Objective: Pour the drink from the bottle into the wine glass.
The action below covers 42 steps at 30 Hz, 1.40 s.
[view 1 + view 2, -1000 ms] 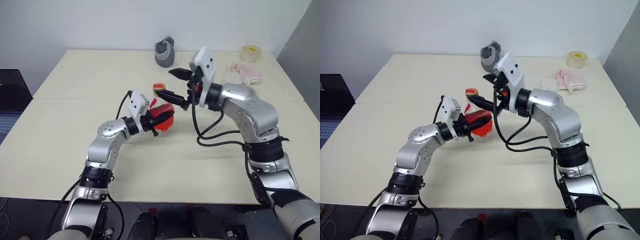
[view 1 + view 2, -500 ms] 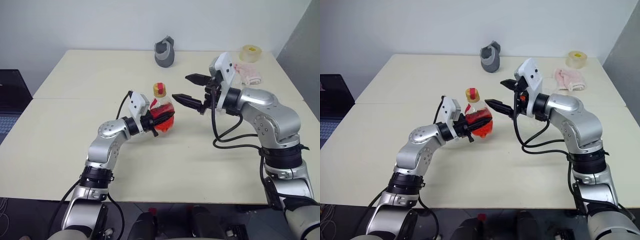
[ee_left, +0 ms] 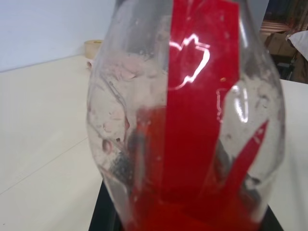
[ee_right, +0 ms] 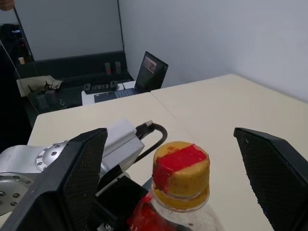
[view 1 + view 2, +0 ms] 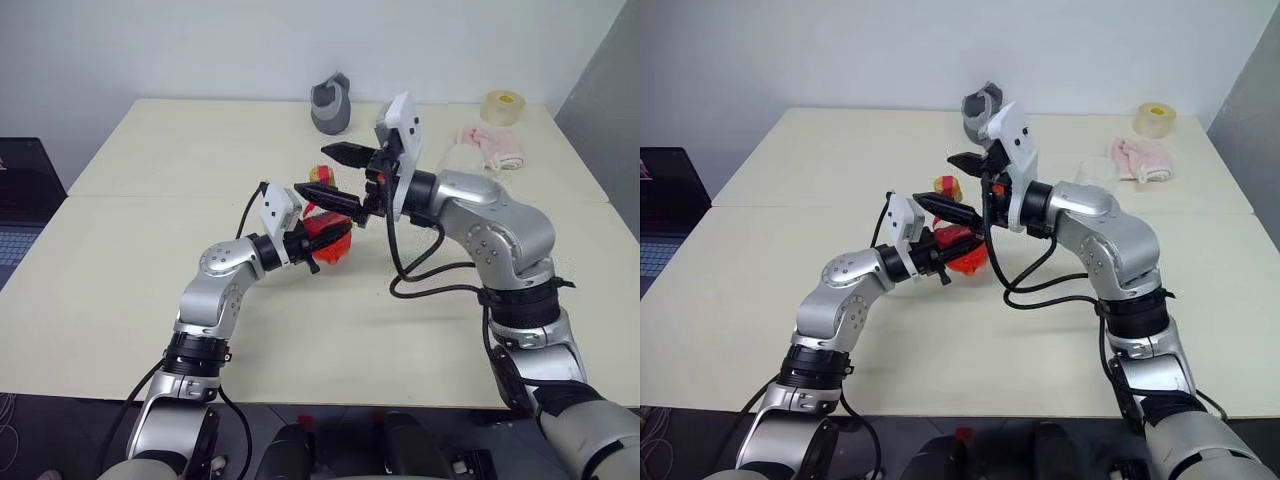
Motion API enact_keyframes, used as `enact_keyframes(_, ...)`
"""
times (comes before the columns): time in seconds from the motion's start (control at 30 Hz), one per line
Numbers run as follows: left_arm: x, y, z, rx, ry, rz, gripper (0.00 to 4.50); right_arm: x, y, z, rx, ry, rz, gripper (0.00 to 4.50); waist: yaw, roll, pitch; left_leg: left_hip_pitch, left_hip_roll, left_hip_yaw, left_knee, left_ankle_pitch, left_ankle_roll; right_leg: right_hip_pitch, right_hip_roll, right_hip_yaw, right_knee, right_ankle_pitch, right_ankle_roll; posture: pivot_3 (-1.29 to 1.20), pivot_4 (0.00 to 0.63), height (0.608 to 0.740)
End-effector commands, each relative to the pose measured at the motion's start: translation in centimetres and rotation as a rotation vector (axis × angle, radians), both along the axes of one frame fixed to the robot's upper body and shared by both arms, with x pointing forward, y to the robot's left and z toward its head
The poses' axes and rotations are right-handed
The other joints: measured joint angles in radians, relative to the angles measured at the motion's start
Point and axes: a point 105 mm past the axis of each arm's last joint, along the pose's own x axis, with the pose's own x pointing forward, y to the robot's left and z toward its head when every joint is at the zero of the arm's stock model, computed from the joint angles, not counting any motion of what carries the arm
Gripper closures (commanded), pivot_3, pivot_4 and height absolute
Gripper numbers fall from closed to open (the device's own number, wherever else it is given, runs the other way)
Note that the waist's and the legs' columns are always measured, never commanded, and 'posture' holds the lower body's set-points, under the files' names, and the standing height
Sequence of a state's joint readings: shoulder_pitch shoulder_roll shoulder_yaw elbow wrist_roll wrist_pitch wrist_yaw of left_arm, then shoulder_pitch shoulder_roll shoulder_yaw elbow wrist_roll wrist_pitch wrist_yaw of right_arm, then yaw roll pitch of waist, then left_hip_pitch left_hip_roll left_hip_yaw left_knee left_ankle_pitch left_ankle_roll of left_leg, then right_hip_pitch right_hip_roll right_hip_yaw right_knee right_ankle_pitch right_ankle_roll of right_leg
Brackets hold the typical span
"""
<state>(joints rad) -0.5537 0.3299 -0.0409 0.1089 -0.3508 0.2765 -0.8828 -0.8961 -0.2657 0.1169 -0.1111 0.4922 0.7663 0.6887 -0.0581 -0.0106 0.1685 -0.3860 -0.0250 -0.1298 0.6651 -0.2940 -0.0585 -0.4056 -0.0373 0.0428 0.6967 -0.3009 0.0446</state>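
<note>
My left gripper (image 5: 308, 240) is shut on the body of the bottle (image 5: 328, 238), holding it upright above the table (image 5: 150, 250). The left wrist view shows the clear bottle (image 3: 183, 120) close up, with its red label and the red drink (image 3: 192, 207) pooled low inside. The yellow-tan cap (image 4: 182, 175) has a red patch on top. My right gripper (image 5: 952, 185) is open and level, with one black finger on each side of the cap (image 5: 945, 185), not touching it. A faint clear shape (image 5: 1095, 170) stands beside the pink cloth; I cannot tell if it is the wine glass.
A grey cup-like object (image 5: 330, 103) stands at the table's far edge. A tape roll (image 5: 502, 105) and a pink cloth (image 5: 492, 145) lie at the far right. A laptop (image 5: 20, 200) sits off the table's left side.
Half a second ago the right gripper was drawn back to the right of the bottle; it has swung left again and now straddles the cap. The left gripper and bottle stayed put.
</note>
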Motion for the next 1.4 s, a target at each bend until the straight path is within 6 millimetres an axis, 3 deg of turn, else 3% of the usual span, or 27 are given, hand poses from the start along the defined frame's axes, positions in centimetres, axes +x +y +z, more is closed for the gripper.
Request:
enact_keyframes(0.03, -0.5, -0.2, 1.8, -0.016, -0.079, -0.014, 3.55, -0.4, 0.6, 1.4, 0.014, -0.049, 0.03, 0.0, 0.0, 0.0, 0.0, 0.0, 0.0, 0.0, 0.0, 0.0, 0.0, 0.0, 0.0, 0.0, 0.0, 0.0, 0.0, 0.0, 0.15, 0.74)
enact_keyframes(0.3, -0.8, -0.1, 1.4, -0.017, -0.069, -0.009, 3.55, 0.1, 0.8, 1.6, 0.066, 0.052, 0.027, 0.0, -0.002, 0.0, 0.0, 0.0, 0.0, 0.0, 0.0, 0.0, 0.0, 0.0, 0.0, 0.0, 0.0, 0.0, 0.0, 0.0, 0.15, 0.74)
enact_keyframes(0.4, -0.9, -0.1, 1.4, -0.013, -0.071, -0.011, 3.55, 0.1, 0.9, 1.6, 0.075, 0.068, 0.028, 0.55, -0.001, 0.0, 0.0, 0.0, 0.0, 0.0, 0.0, 0.0, 0.0, 0.0, 0.0, 0.0, 0.0, 0.0, 0.0, 0.0, 0.15, 0.74)
enact_keyframes(0.63, -0.7, -0.1, 1.5, -0.012, -0.075, -0.009, 3.55, 0.0, 0.8, 1.5, 0.063, 0.063, 0.026, 3.04, -0.001, 0.0, 0.0, 0.0, 0.0, 0.0, 0.0, 0.0, 0.0, 0.0, 0.0, 0.0, 0.0, 0.0, 0.0, 0.0, 0.15, 0.74)
enact_keyframes(0.67, -0.7, -0.1, 1.5, -0.012, -0.075, -0.009, 3.55, 0.0, 0.8, 1.5, 0.062, 0.059, 0.026, 3.23, -0.001, 0.0, 0.0, 0.0, 0.0, 0.0, 0.0, 0.0, 0.0, 0.0, 0.0, 0.0, 0.0, 0.0, 0.0, 0.0, 0.15, 0.74)
enact_keyframes(0.83, -1.0, -0.2, 1.4, -0.013, -0.075, -0.018, 3.55, -0.1, 0.6, 1.9, 0.064, 0.022, 0.023, 3.22, -0.001, 0.0, 0.0, 0.0, 0.0, 0.0, 0.0, 0.0, 0.0, 0.0, 0.0, 0.0, 0.0, 0.0, 0.0, 0.0, 0.15, 0.74)
enact_keyframes(1.03, -1.7, -0.2, 1.3, -0.001, -0.077, -0.044, 3.55, -0.8, 0.7, 2.7, -0.012, -0.169, 0.096, 3.22, -0.002, 0.0, 0.0, 0.0, 0.0, 0.0, 0.0, 0.0, 0.0, 0.0, 0.0, 0.0, 0.0, 0.0, 0.0, 0.0, 0.15, 0.74)
enact_keyframes(1.2, -1.9, -0.2, 1.2, 0.002, -0.076, -0.047, 3.55, 0.6, -0.4, 2.7, 0.063, 0.081, 0.068, 3.22, -0.002, 0.0, 0.0, 0.0, 0.001, 0.0, 0.0, 0.0, 0.0, 0.0, 0.0, 0.0, 0.001, 0.0, 0.0, 0.0, 0.15, 0.74)
enact_keyframes(1.4, -2.0, -0.2, 1.2, 0.004, -0.073, -0.049, 3.56, 0.1, -1.3, 3.4, 0.102, 0.186, 0.077, 3.22, 0.0, 0.0, 0.0, 0.0, 0.0, 0.0, 0.0, 0.0, 0.0, 0.0, 0.0, 0.0, 0.0, 0.0, 0.0, 0.0, 0.15, 0.74)
